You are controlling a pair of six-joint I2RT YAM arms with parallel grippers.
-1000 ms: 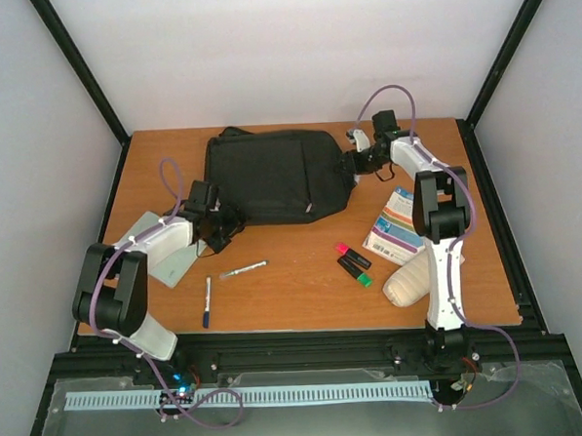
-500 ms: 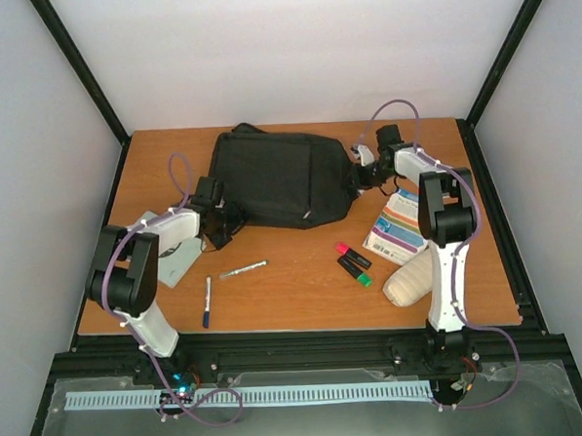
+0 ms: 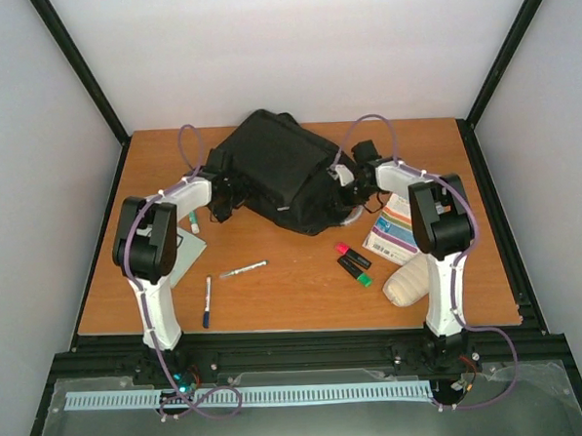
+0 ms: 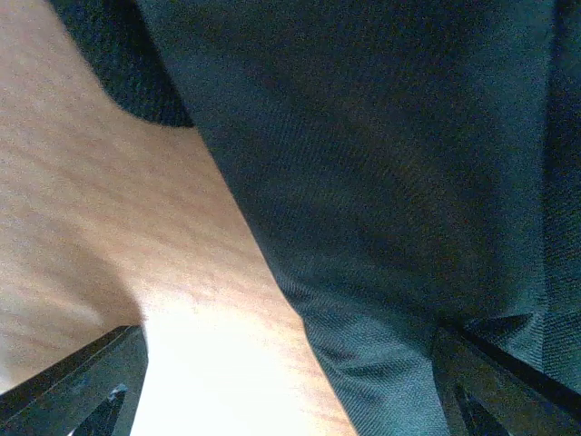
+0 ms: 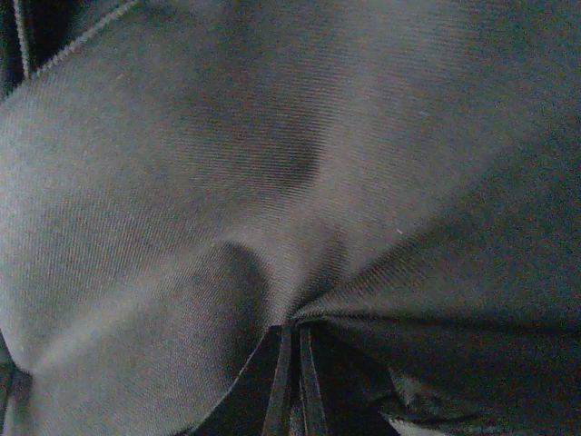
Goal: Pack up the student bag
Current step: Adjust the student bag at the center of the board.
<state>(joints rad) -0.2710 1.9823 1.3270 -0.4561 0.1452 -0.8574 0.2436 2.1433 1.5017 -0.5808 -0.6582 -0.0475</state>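
Right gripper (image 5: 290,368) is clamped tight on a fold of the student bag (image 3: 279,170), at the bag's 3 o'clock side. The left gripper (image 4: 290,386) stands with jaws wide apart at its 9 o'clock edge, one finger over bare wood, the other over black fabric. The bag sits humped up at 12 o'clock on the wooden table (image 3: 304,286). A printed booklet (image 3: 393,222) lies at 3 o'clock, a beige pouch (image 3: 408,285) at 4, two highlighters (image 3: 355,266) near centre and two pens (image 3: 243,269) at 7.

Left arm (image 3: 178,197) and right arm (image 3: 406,176) reach forward, left fingers (image 4: 86,377) splayed, right fingers (image 5: 283,381) pinched together
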